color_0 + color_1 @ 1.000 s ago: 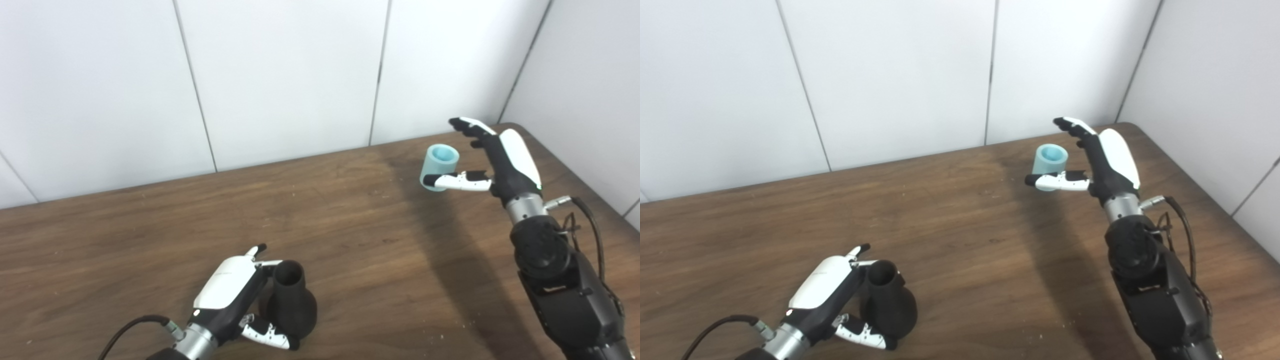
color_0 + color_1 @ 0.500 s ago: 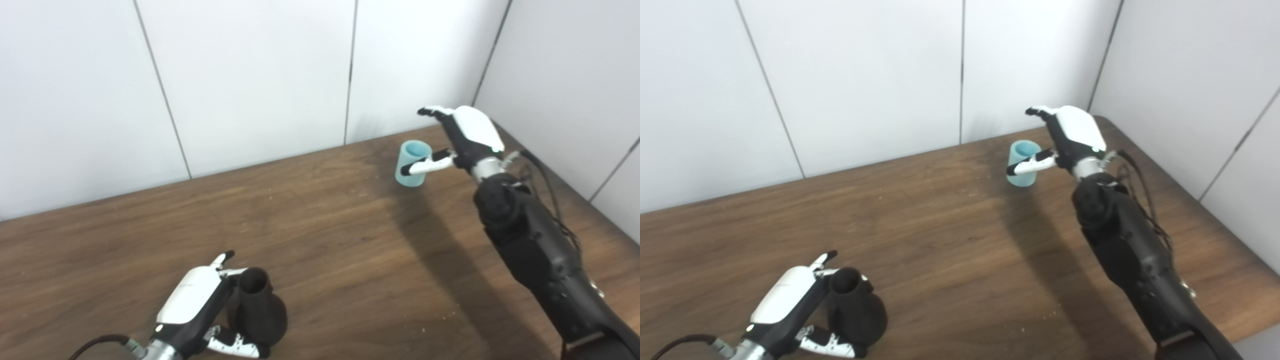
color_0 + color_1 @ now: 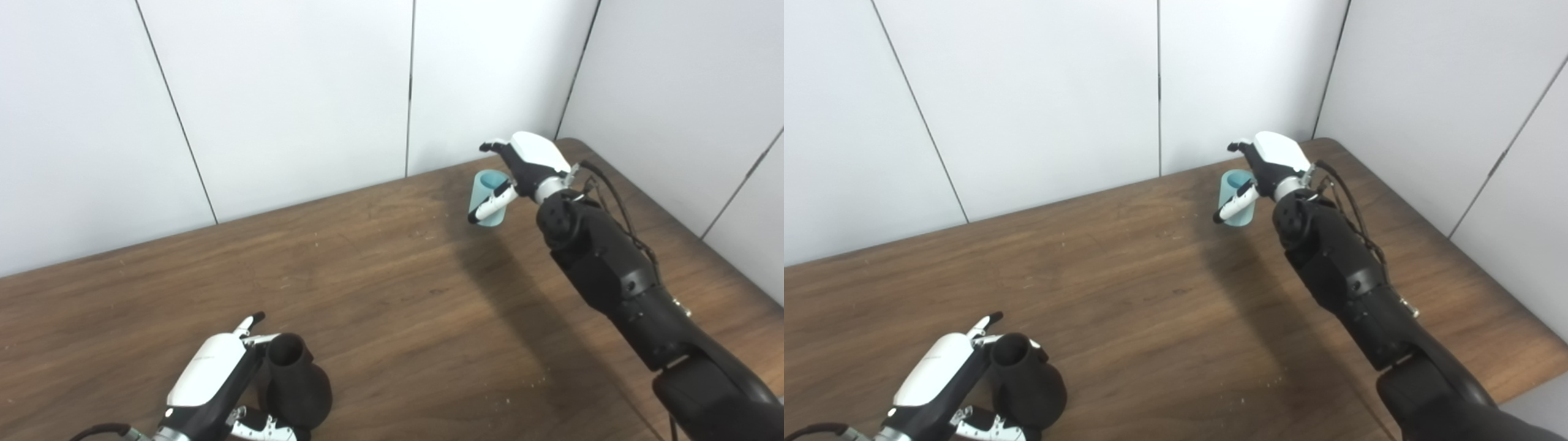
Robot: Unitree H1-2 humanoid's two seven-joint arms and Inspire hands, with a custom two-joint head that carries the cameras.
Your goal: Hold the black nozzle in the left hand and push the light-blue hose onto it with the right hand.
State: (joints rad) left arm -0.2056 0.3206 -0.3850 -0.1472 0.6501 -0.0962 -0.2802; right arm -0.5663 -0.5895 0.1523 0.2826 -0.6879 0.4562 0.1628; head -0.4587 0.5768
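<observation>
The light-blue hose (image 3: 490, 198), standing far across the table (image 3: 392, 275) from the black nozzle (image 3: 294, 386), is looking light and stiff-walled, so the right hand (image 3: 520, 168) is moving in around its mid-wall, still open, while the left hand (image 3: 211, 383) is clasping the nozzle.

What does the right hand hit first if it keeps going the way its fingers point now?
Probably the light-blue hose: the right hand is right beside it, fingers over its top and thumb across its front. Contact can't be confirmed from these views. Past the hose lies the white wall.
</observation>
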